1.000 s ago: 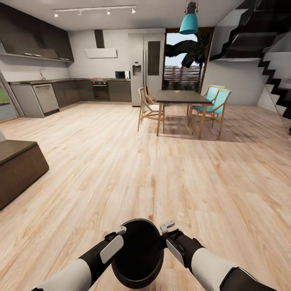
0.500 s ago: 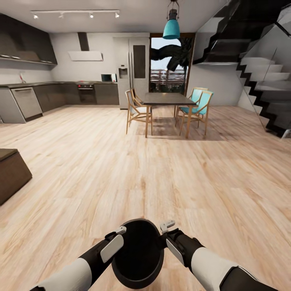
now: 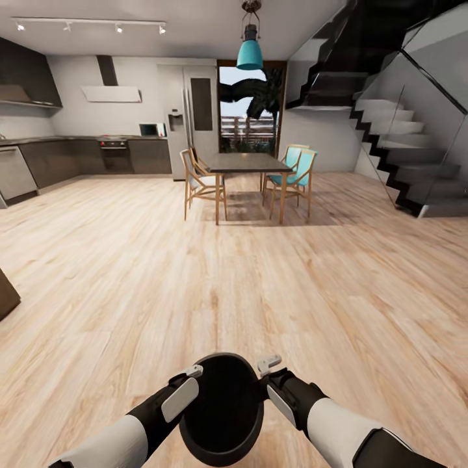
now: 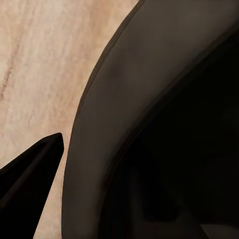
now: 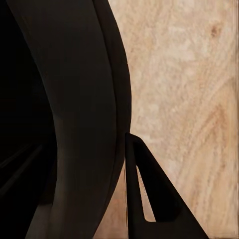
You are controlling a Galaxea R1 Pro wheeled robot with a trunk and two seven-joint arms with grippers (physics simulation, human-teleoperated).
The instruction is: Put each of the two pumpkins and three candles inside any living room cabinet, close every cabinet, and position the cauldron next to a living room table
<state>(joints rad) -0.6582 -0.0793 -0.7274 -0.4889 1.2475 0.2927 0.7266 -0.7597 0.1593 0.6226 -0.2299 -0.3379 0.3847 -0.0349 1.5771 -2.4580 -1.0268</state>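
Our view has swung right; our left gripper [image 3: 192, 372] and right gripper [image 3: 268, 364] still clamp the cauldron [image 3: 223, 408] rim.

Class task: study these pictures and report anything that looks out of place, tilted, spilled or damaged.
Nothing stands out. The round black cauldron sits upright between the left hand and right hand above bare wooden floor; no spill or damage shows, and the dark dining table stands level.
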